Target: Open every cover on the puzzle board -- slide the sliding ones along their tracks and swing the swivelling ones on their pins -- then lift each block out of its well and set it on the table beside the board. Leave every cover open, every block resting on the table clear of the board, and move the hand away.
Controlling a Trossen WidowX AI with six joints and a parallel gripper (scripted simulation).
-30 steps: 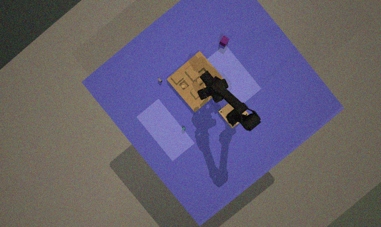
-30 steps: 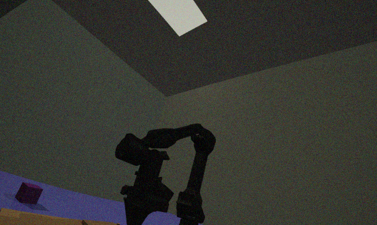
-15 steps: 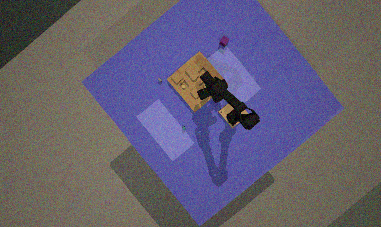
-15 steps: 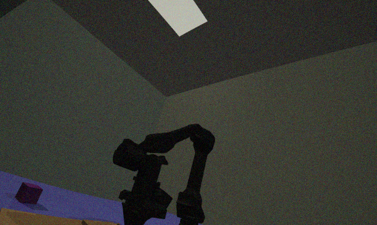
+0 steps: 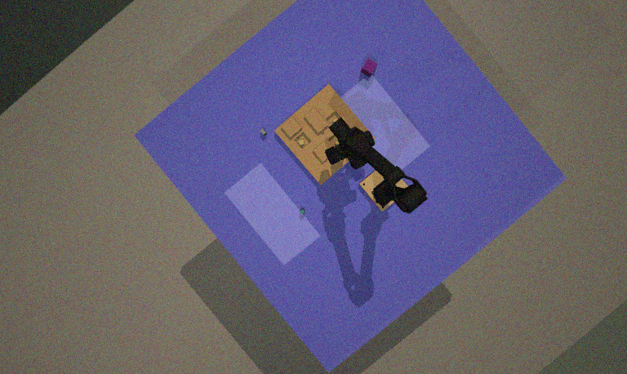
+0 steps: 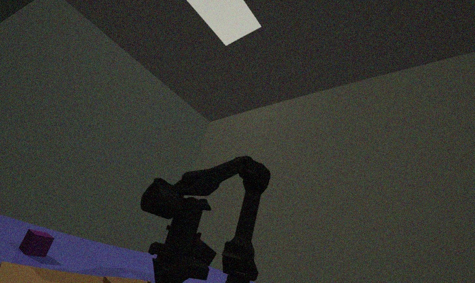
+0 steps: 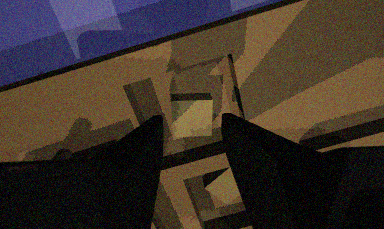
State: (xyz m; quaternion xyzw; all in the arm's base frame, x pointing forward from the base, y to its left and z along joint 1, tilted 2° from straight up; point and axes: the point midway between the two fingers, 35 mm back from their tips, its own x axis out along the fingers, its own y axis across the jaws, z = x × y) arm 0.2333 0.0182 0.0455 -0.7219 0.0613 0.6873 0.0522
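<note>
The tan puzzle board [image 5: 329,93] [image 7: 50,104] lies on the blue table, with grooves and wells in its top. My gripper [image 7: 192,122] is open and empty, pointing down over the board; in the wrist view its dark fingertips stand on either side of a pale block [image 7: 197,120] in a well. A second pale block [image 7: 226,190] sits in another well, partly behind the right finger. In the top view a pale block [image 5: 301,141] shows in a well near the board's left side. The arm hides the board's right part there. Which covers are open cannot be told.
A magenta cube [image 5: 368,67] [image 6: 36,243] stands on the table beyond the board. A small grey piece [image 5: 263,131] lies by the board's left corner, and a small teal piece [image 5: 302,211] lies below the board. The arm stands on a wooden base plate [image 5: 368,184].
</note>
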